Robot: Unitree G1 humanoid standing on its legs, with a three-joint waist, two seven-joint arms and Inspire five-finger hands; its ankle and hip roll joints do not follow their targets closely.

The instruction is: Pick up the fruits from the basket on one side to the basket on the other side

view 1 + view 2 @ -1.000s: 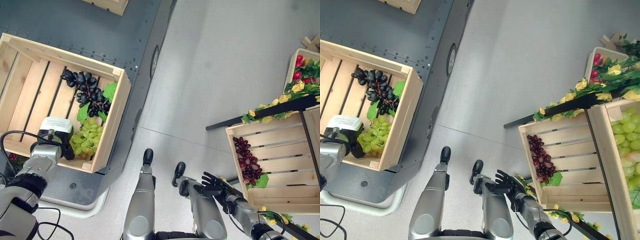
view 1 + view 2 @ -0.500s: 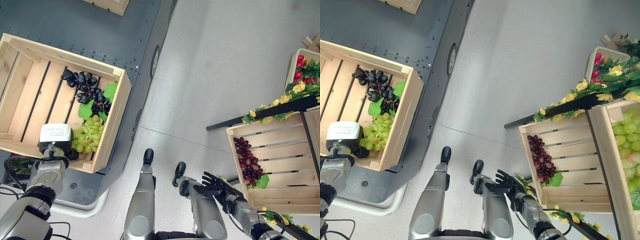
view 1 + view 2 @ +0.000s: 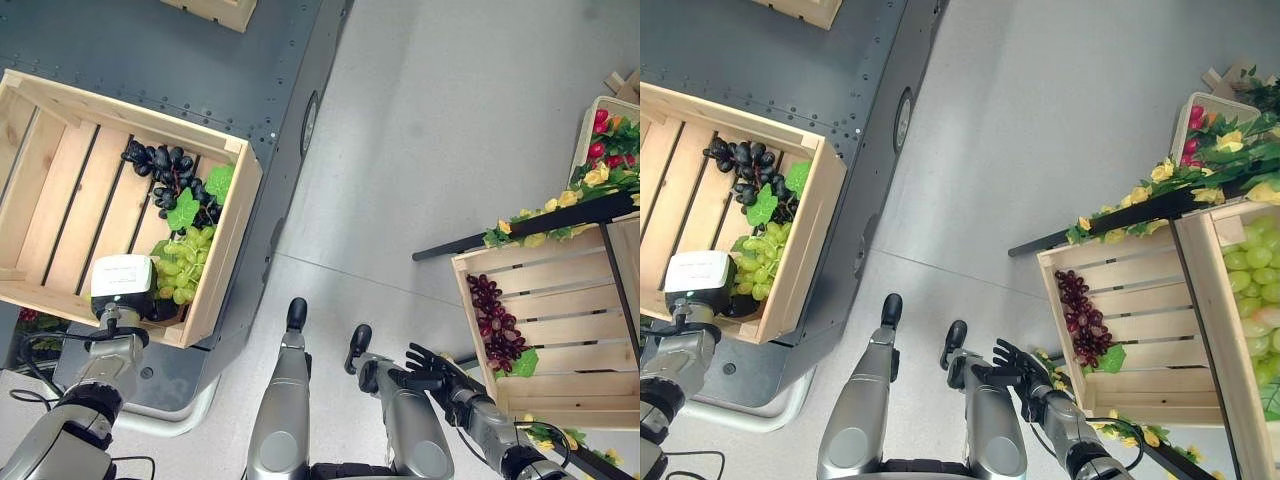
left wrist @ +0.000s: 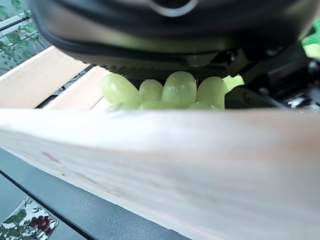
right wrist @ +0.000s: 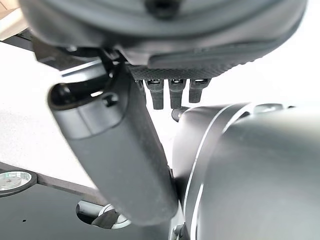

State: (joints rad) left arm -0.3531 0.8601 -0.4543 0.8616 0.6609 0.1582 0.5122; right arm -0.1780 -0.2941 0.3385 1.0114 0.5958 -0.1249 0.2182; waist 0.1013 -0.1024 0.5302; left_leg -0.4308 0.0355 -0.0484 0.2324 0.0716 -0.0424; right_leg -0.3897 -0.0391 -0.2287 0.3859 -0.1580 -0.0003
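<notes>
The green grapes (image 3: 183,268) lie in the left crate's (image 3: 60,120) near corner, touching the left hand (image 3: 140,306), its fingers hidden; the right hand (image 3: 428,364) hangs relaxed, far off.

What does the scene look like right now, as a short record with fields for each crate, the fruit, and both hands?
left crate: wooden, on a dark platform, holds green and black grapes
green grapes: near corner of left crate, at the left hand
black grapes: farther back, beside the green bunch
left hand: reached into left crate at the green grapes; grip hidden
right crate: wooden, holds red grapes
right hand: low beside right crate, fingers relaxed, holding nothing
</notes>
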